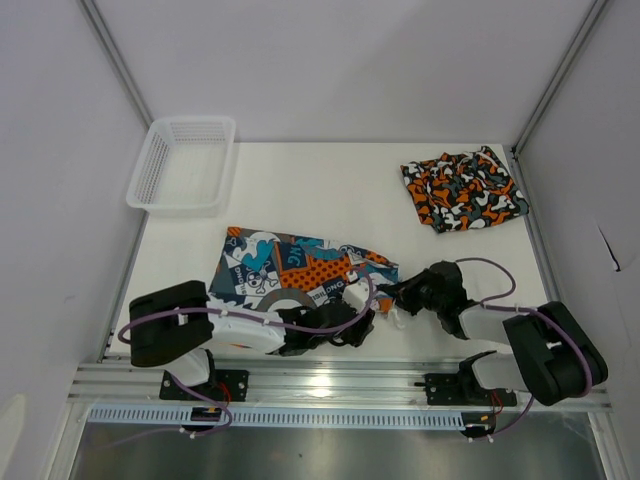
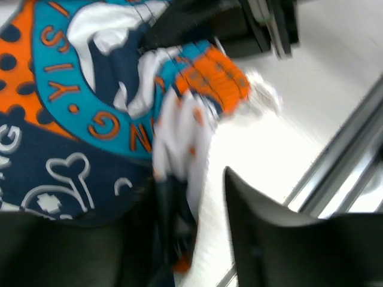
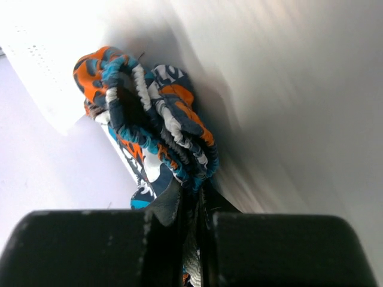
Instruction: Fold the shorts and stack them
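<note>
- Right tool (image 3: 191, 192) is clamping shut on the bunched elastic waistband of the cartoon-print shorts (image 1: 290, 265), and the gathered fabric is bulging out just ahead of its fingertips.
- Left tool (image 2: 190, 185) is standing partly open, its jaws apart, with a blurred fold of the same shorts' edge running between the fingers; no firm pinch is showing in the wrist view.
- Both tools are sitting close together at the near right corner of that garment, the left one just to the left of the right one.
- Most of the cartoon-print shorts are lying flat on the white surface (image 1: 330, 190), spreading away to the left of and beyond both tools.
- Camouflage shorts (image 1: 462, 190) are resting folded well beyond the right tool, towards the far right corner, apart from either tool.
- White mesh basket (image 1: 180, 207) is sitting far beyond the left tool, at the far left corner.
</note>
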Robot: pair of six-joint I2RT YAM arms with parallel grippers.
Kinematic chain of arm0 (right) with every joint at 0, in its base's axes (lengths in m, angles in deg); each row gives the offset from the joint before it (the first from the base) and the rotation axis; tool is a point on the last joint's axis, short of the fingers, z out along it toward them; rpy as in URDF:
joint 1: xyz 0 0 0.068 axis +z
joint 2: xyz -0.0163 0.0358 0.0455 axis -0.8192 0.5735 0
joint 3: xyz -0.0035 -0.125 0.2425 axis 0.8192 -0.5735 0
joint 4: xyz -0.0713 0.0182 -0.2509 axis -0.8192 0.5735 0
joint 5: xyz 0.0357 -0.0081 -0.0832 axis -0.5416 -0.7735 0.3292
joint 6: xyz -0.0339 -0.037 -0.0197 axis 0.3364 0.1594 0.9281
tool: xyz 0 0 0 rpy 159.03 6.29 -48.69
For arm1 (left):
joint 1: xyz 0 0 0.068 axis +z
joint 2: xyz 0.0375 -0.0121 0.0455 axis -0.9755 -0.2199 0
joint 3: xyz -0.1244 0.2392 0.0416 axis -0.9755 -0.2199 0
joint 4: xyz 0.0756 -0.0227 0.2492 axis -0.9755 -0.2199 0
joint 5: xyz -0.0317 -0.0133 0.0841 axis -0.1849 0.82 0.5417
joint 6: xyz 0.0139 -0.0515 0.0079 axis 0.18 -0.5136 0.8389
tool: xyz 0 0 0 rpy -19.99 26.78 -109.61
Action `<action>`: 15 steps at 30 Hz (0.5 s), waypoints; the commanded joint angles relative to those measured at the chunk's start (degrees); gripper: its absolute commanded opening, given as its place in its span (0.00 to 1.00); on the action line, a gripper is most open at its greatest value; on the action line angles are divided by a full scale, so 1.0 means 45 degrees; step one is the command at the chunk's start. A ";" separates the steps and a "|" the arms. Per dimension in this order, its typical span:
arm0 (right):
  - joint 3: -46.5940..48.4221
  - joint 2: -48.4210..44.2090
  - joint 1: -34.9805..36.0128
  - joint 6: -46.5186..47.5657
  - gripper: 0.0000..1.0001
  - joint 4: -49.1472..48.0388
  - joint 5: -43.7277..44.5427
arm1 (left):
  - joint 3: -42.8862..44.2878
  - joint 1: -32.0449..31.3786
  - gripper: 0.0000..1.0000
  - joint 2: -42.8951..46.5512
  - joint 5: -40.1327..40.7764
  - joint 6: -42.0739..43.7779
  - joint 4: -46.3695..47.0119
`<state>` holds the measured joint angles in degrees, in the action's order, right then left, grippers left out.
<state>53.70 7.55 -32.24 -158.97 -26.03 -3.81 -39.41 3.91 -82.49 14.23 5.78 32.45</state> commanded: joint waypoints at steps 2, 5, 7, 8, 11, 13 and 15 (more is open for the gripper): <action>0.1049 0.0470 -0.1226 0.2746 0.00 0.1642 -0.2064 | -0.1039 -0.0157 0.64 0.1377 -0.1106 -0.0190 0.1107; 0.1654 0.0354 -0.2086 0.4795 0.00 0.3394 -0.2557 | -0.1277 -0.0079 0.78 0.2529 -0.1343 -0.0307 0.0719; 0.2161 0.0237 -0.2304 0.5928 0.00 0.4570 -0.2520 | -0.1220 0.0018 0.81 0.3172 -0.1364 -0.0521 -0.0100; 0.2821 0.0178 -0.2401 0.7094 0.00 0.5813 -0.2403 | -0.1238 0.0270 0.82 0.3369 -0.1305 -0.0638 -0.0393; 0.4188 0.0314 -0.2480 0.9225 0.00 0.8276 -0.1779 | -0.1218 0.1149 0.83 0.3956 -0.1304 -0.1419 -0.1468; 0.4739 0.0626 -0.2597 1.0090 0.00 0.9084 -0.1484 | -0.1316 0.1734 0.82 0.4171 -0.1539 -0.2024 -0.2071; 0.5440 0.1131 -0.2753 1.1200 0.00 0.9983 -0.1465 | -0.1259 0.2283 0.81 0.4328 -0.1326 -0.2240 -0.2561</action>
<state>73.48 10.08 -43.54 -121.97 7.13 -11.78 -45.10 11.34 -64.77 8.22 -0.17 25.98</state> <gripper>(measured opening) 0.055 0.818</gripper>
